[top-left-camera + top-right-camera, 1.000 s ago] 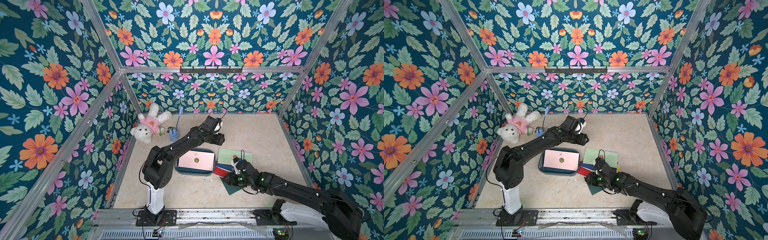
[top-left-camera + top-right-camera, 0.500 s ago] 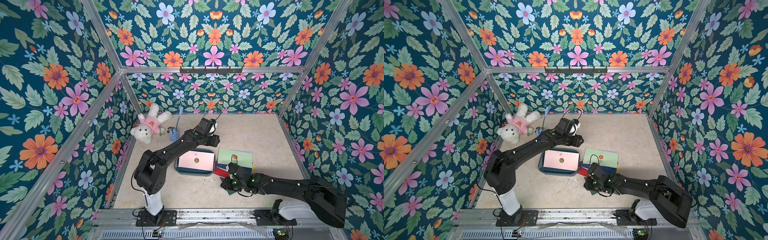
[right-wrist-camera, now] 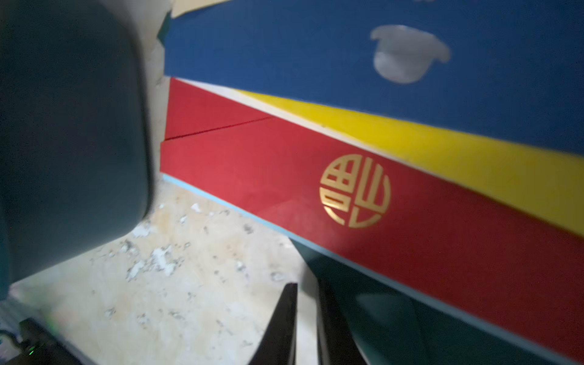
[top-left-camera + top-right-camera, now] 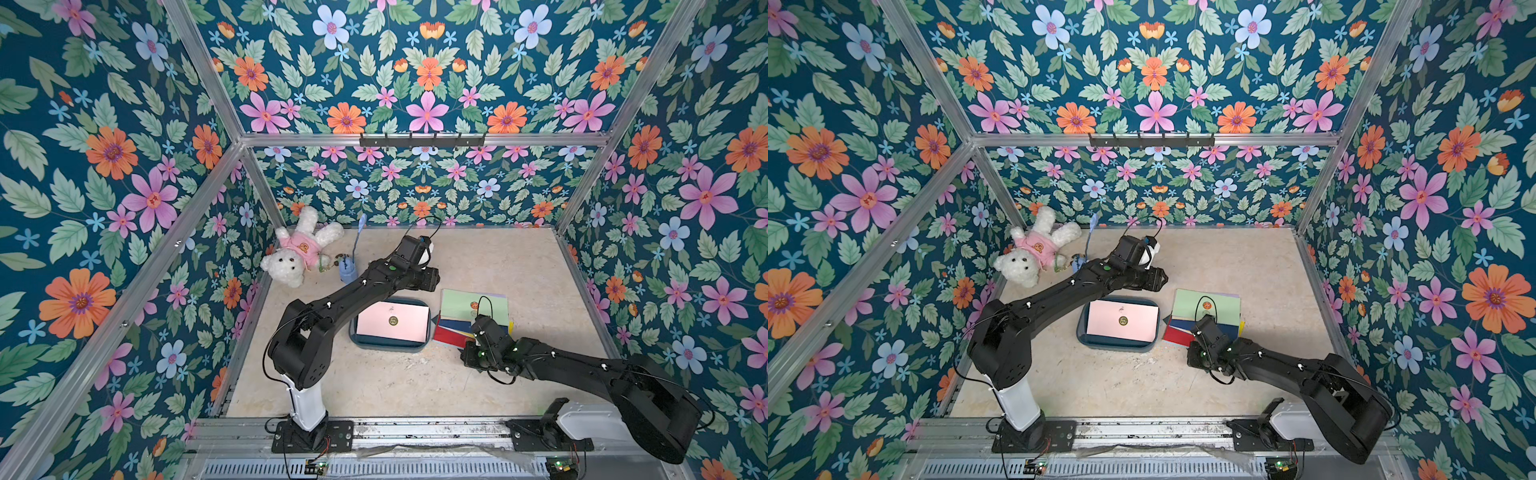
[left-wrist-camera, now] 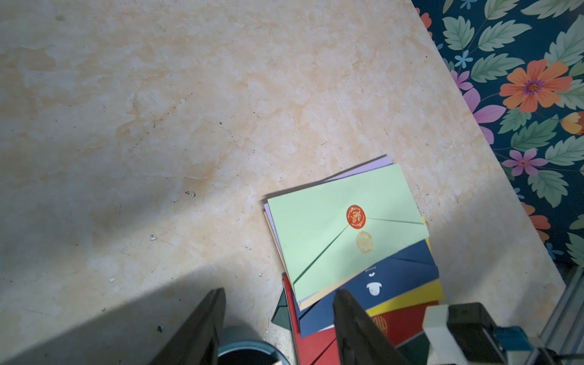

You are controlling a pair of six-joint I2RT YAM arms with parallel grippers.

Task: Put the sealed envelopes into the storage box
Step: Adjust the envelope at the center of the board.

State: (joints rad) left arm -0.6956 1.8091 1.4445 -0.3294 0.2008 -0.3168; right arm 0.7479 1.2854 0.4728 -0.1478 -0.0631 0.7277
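Right wrist: slim black claw around flat dark green envelope

The storage box, a shallow dark teal tray with rounded corners, sits flat at mid-table. One pink envelope lies flat inside it, round seal facing up. The remaining envelopes form a loosely fanned stack just right of the box. The light green envelope, with an orange-red seal, is uppermost. Below it lie the lilac envelope, navy envelope, yellow envelope, red envelope and dark green envelope, each partly exposed.
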